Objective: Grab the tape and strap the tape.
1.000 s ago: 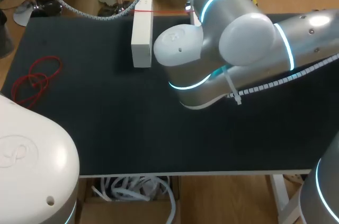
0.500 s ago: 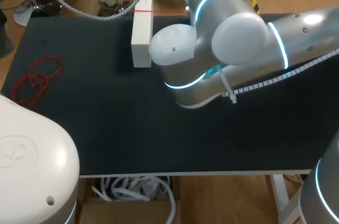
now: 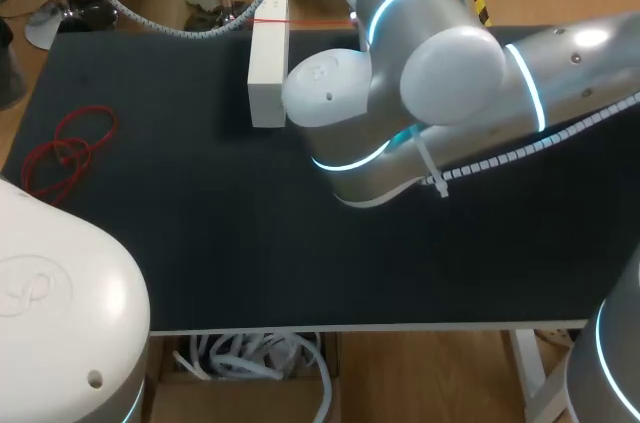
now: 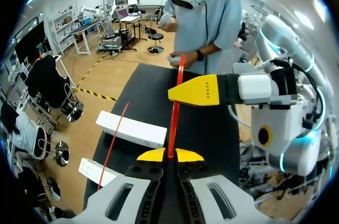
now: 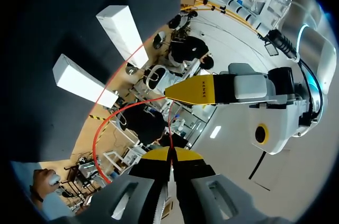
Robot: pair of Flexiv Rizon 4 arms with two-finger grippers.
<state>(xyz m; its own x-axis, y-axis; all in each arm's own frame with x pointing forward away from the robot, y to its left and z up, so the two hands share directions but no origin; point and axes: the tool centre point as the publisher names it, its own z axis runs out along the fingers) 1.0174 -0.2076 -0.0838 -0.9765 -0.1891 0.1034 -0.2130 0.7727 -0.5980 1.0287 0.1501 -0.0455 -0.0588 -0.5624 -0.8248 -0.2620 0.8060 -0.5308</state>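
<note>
A thin red tape [image 4: 175, 108] rises straight from between the yellow tips of my left gripper [image 4: 169, 154], which is shut on it. It passes the yellow finger [image 4: 204, 90] of my right arm. A second stretch slants down past the white box [image 4: 131, 129]. My right gripper [image 5: 170, 154] is likewise shut on the red tape [image 5: 100, 131], which curves out towards the left arm's yellow finger [image 5: 197, 89]. From above, the tape [image 3: 270, 20] crosses the far end of the white box [image 3: 267, 58]; both grippers are hidden behind my right arm [image 3: 420, 73].
A loose red coil [image 3: 65, 148] lies near the left edge of the black table [image 3: 200, 243]. A second white box [image 5: 82, 81] shows in the right wrist view beside the first. My left arm's base [image 3: 60, 313] fills the near left corner.
My right arm shifted slightly to the left, then held still. The tape, the box and both grips look unchanged.
</note>
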